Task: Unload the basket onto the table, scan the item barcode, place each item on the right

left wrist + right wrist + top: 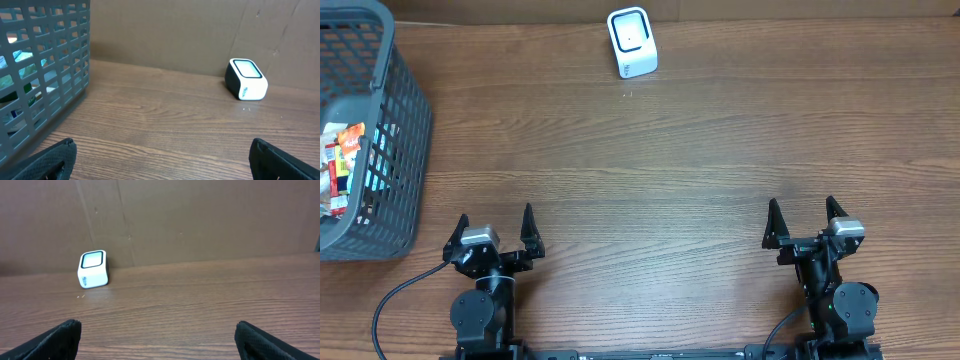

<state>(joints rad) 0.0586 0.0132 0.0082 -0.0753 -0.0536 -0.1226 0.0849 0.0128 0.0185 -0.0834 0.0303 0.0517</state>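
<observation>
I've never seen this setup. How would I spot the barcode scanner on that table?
Look at the wooden table, then along its far edge. Near the middle stands the scanner, a small rounded white box with a dark-framed window. Its only neighbour is a big grey mesh basket at the left end.

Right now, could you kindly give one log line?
left gripper open | right gripper open | white box scanner untouched | grey plastic mesh basket: items inside

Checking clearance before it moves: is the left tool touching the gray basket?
Apart. The overhead view shows bare table between the left tool and the gray basket.
</observation>
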